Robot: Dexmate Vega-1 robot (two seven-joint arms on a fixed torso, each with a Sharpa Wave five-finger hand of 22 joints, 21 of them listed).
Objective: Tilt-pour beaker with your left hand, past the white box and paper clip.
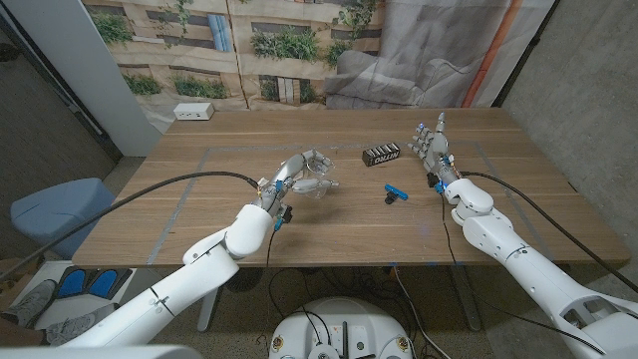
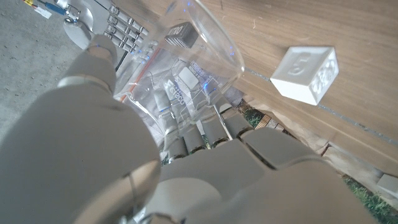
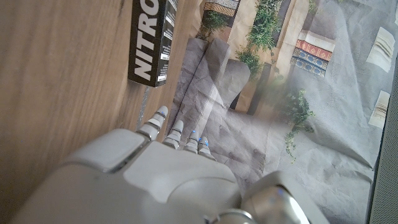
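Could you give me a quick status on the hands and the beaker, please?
Left hand grips the clear beaker, roughly upright above the table. Right hand open, holding nothing. One white box at the far-left edge, well clear, another close to the left hand.

Beakers: one clear beaker point(image 1: 316, 172), gripped in the left robot hand point(image 1: 289, 179) and roughly upright.
White boxes: two white boxes point(image 1: 193, 112), one at the bench's far edge, well beyond the left robot hand, and one close to that hand.
Black boxes: one black box point(image 1: 380, 155), just beside the right robot hand point(image 1: 433, 146).
Blue clips: one blue clip point(image 1: 396, 192), between the two robot hands, nearer the right.
Robot hands: two.
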